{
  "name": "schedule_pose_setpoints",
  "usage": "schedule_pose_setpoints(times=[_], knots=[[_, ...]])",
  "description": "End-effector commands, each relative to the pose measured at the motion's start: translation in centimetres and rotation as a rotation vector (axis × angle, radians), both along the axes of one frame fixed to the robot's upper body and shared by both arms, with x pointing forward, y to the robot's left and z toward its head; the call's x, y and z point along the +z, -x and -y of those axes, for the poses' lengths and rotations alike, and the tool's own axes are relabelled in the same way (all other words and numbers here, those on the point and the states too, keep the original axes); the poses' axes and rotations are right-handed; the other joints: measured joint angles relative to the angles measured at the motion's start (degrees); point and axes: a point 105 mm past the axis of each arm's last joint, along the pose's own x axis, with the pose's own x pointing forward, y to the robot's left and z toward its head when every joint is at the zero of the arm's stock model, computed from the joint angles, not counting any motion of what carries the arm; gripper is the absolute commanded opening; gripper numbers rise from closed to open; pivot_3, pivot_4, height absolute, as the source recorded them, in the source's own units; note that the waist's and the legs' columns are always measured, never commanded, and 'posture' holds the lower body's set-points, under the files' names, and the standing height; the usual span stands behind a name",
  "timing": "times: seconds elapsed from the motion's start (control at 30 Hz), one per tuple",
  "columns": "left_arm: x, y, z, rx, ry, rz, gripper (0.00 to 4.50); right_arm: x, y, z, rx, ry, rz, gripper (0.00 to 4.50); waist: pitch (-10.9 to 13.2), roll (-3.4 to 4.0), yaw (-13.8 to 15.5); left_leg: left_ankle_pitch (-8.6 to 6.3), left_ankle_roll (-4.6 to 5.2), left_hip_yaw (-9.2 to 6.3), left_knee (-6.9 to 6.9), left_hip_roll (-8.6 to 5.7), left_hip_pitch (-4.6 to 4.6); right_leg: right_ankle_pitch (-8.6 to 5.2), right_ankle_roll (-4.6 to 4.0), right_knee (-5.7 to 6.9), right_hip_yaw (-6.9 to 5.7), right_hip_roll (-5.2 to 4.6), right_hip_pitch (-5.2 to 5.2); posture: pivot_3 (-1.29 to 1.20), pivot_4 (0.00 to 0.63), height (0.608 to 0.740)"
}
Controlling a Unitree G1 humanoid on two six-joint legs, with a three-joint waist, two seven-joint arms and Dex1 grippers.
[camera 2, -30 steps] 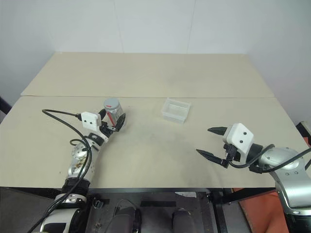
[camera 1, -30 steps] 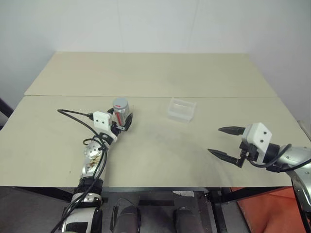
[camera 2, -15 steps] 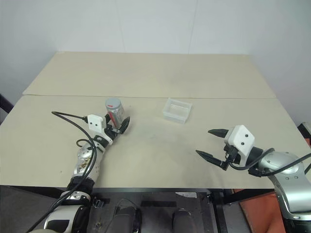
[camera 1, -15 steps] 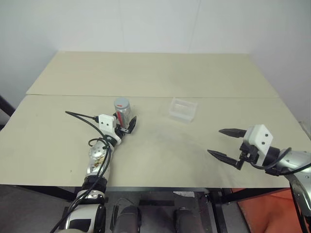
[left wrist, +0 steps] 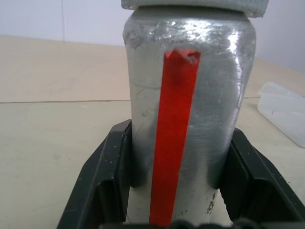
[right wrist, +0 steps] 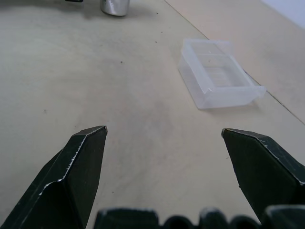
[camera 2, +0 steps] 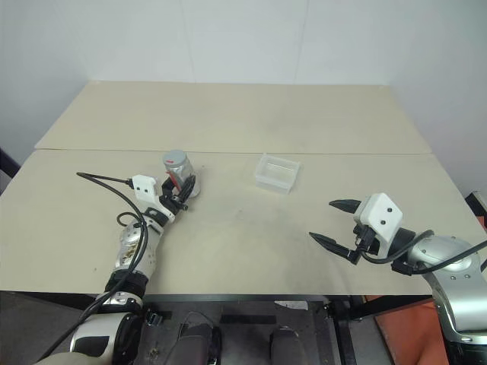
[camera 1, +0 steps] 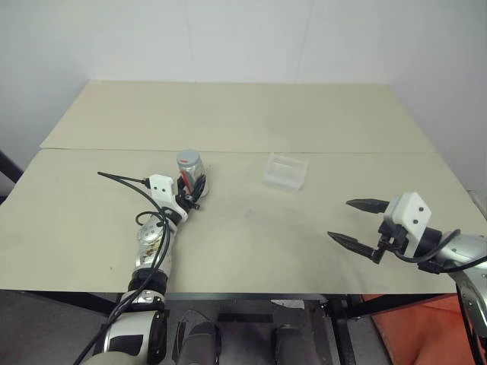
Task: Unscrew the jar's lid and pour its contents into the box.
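The left hand is clamped on the lower body of the silvery cylindrical jar with a red stripe, which stands upright on the beige surface left of centre. Its flat grey screw lid appears seated. The transparent plastic rectangular box lies toward the centre. The right hand, fingers wide apart, hovers empty near the surface's right front corner.

Bare table between jar and box; nothing between
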Motion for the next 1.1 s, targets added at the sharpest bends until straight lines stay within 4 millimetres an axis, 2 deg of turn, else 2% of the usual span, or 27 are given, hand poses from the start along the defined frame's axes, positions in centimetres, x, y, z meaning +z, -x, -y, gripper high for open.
schedule_pose_setpoints(times=[0.03, 0.2, 0.37, 0.5, 0.6, 0.83, 1.1], knots=[[1.9, 0.8, 1.1, -0.080, -0.005, 0.064, 2.13, 1.7, -0.3, -1.3, 0.024, -0.036, 0.073, 4.50, 0.00, 0.00, -0.17, 0.00, 0.00, -0.01, 0.00, 0.00, 0.00, 0.00, 0.00, 0.00, 0.00, 0.00, 0.00, 0.00, 0.150, 0.740], [4.0, 3.4, 2.6, -0.258, 0.029, 0.086, 2.13, 3.6, -1.3, -5.1, 0.072, -0.224, 0.113, 4.50, 0.00, 0.01, -0.92, 0.03, -0.05, -0.16, -0.04, 0.07, 0.00, 0.00, 0.00, 0.05, 0.00, 0.03, -0.05, 0.00, 0.150, 0.740], [4.8, 5.8, 5.2, -0.427, -0.066, 0.117, 2.13, 5.5, -2.3, -9.9, 0.117, -0.414, 0.129, 4.50, -0.01, 0.02, -0.92, 0.06, -0.08, -0.28, -0.03, 0.05, 0.02, 0.00, -0.01, 0.10, 0.01, 0.02, -0.04, 0.00, 0.150, 0.740], [5.0, 6.2, 6.7, -0.470, -0.116, 0.150, 2.13, 6.6, -3.3, -12.9, 0.098, -0.522, 0.121, 4.50, -0.01, 0.03, -0.63, 0.06, -0.07, -0.28, -0.03, 0.02, 0.01, 0.00, -0.01, 0.07, -0.02, -0.01, -0.04, 0.00, 0.150, 0.740], [4.8, 6.2, 7.5, -0.478, -0.141, 0.166, 2.13, 7.0, -2.8, -14.9, 0.133, -0.542, 0.131, 4.50, -0.01, 0.03, -0.65, 0.06, -0.06, -0.28, -0.03, 0.03, 0.00, 0.01, -0.01, 0.08, -0.02, -0.01, -0.06, 0.00, 0.150, 0.740], [4.5, 6.7, 8.8, -0.510, -0.152, 0.179, 2.13, 6.7, -2.5, -16.7, 0.153, -0.497, 0.162, 4.50, -0.02, 0.03, -0.79, 0.06, -0.06, -0.27, -0.04, 0.03, -0.02, 0.01, -0.01, 0.07, -0.04, 0.00, -0.09, 0.00, 0.150, 0.740], [4.4, 7.5, 9.9, -0.558, -0.172, 0.206, 2.13, 6.8, -3.3, -16.4, 0.109, -0.496, 0.169, 4.50, -0.02, 0.03, -0.83, 0.06, -0.05, -0.28, -0.04, 0.03, -0.02, 0.00, -0.01, 0.07, -0.04, 0.00, -0.10, 0.00, 0.150, 0.740]])
